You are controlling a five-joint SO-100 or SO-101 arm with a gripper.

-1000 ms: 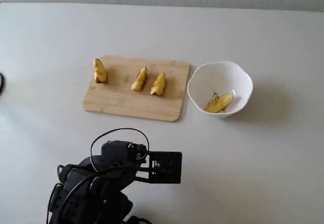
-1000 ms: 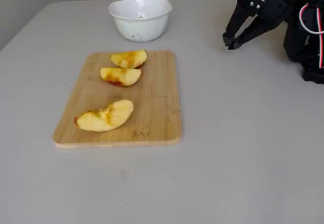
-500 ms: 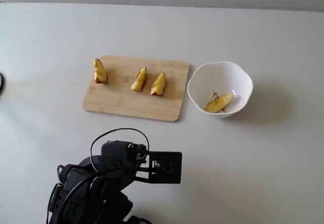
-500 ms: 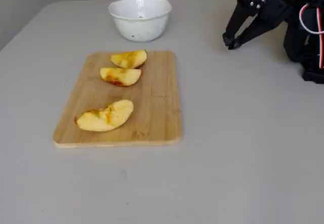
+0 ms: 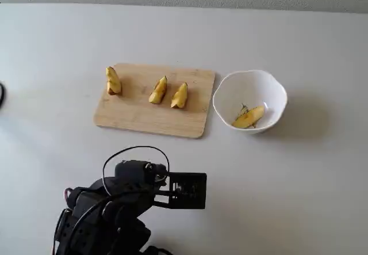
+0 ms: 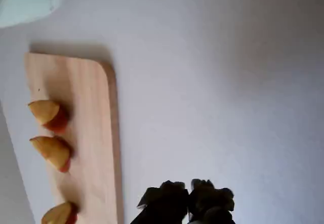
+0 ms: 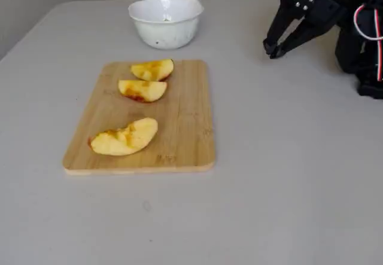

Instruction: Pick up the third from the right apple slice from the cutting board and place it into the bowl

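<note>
we found the gripper (image 7: 274, 51) hanging above the bare table (image 7: 287, 157), well to the side of the cutting board (image 7: 185, 127), with its dark fingers drawn together and nothing between them. in the wrist view its tips (image 6: 188, 204) poked in from the bottom edge, pressed one against the other over the grey tabletop, just beside the board's long edge. in a fixed view from above, the arm (image 5: 132, 197) sat folded at the near edge of the table, apart from the board and from the bowl (image 5: 270, 88).

the apple slice (image 5: 248, 117) lay inside the white bowl, slanted across its bottom and resting toward the near wall. the bowl stood just beside the right end of the board in that view, very near it, though we could not tell whether they touched.

three other slices were left on the board: a left slice (image 5: 113, 81) alone near one end, and a middle slice (image 5: 158, 90) and a right slice (image 5: 179, 95) close together near the bowl end. in the low fixed view the lone one (image 7: 124, 139) lay nearest the camera.
</note>
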